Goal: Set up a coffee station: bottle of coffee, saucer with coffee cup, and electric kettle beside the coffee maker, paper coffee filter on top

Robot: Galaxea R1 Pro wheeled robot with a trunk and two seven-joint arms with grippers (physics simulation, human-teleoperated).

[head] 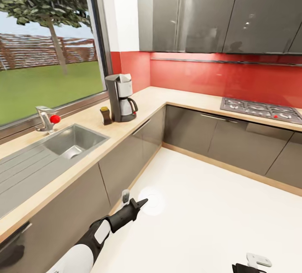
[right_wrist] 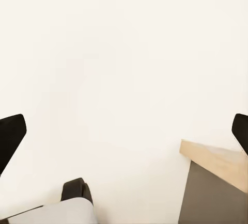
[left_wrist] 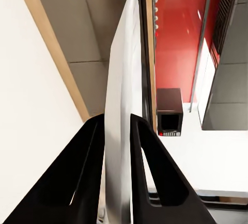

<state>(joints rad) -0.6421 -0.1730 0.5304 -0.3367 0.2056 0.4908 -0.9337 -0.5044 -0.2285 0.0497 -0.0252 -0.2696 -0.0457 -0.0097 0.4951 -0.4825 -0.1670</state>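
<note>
From the head camera, the coffee maker (head: 121,97) stands on the desk (head: 84,147) beyond the steel sink (head: 72,141), near the red-walled corner, with the bottle of coffee (head: 105,115) just beside it on the sink side. The left gripper (head: 133,206) hangs low over the white floor (head: 201,214), carrying the saucer (head: 152,201) — a pale disc at its tip, well apart from the coffee maker. The right gripper (head: 251,264) sits at the frame's lower edge.

At the left wrist, the jaws are clamped on the saucer's (left_wrist: 122,110) rim, the plate seen edge-on between the two black fingers (left_wrist: 155,182). A small dark appliance with a red light (left_wrist: 169,111) stands beyond.

At the right wrist, the jaws stand wide apart over bare floor, holding nothing.

The carry looks best done by rolling closer first, then lifting the plate above desk height before reaching in. Levelling it flat ahead of release would matter — a tilted saucer may skid. Bare desk beside the coffee maker, away from the bottle, seems the sensible spot.
</note>
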